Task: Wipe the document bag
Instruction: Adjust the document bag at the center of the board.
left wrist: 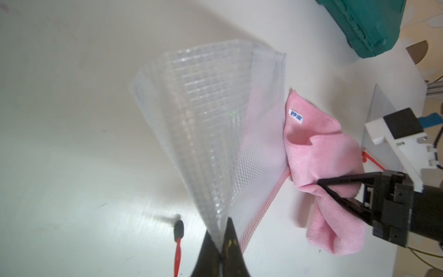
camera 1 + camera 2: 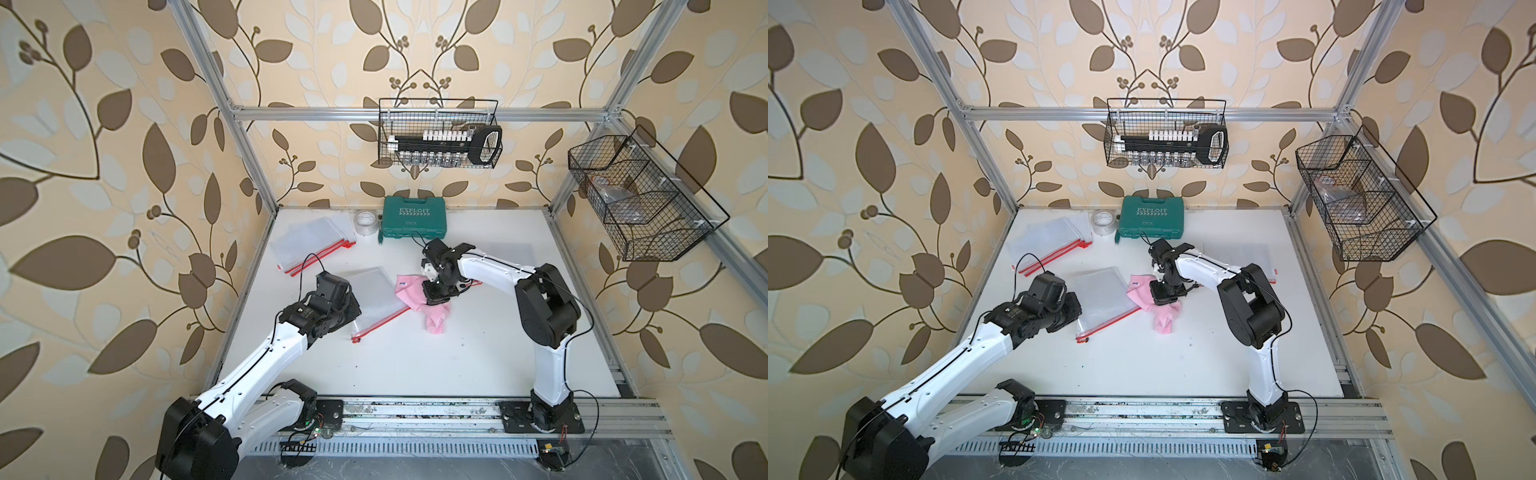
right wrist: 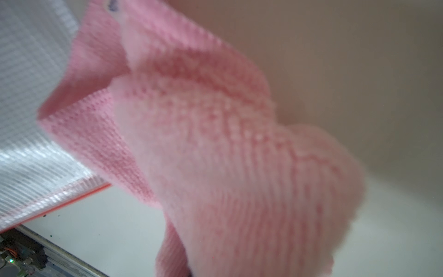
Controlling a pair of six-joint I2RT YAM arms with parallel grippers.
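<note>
I observe a white surface [image 2: 415, 365], with scattered dark specks towards its near edge. At centre lies the mesh document bag [image 2: 374, 291], red zip edge towards me, its left corner raised off the surface. A pink cloth [image 2: 436, 320] overlaps the bag's right end and trails onto the bare surface. Far left: a stack of similar bags [image 2: 307, 245]. Along the back: a tape roll [image 2: 365, 222] just beside a green case [image 2: 413, 216]. Far right, a flat translucent sheet [image 2: 511, 251], possibly another bag; it is largely hidden.
</note>
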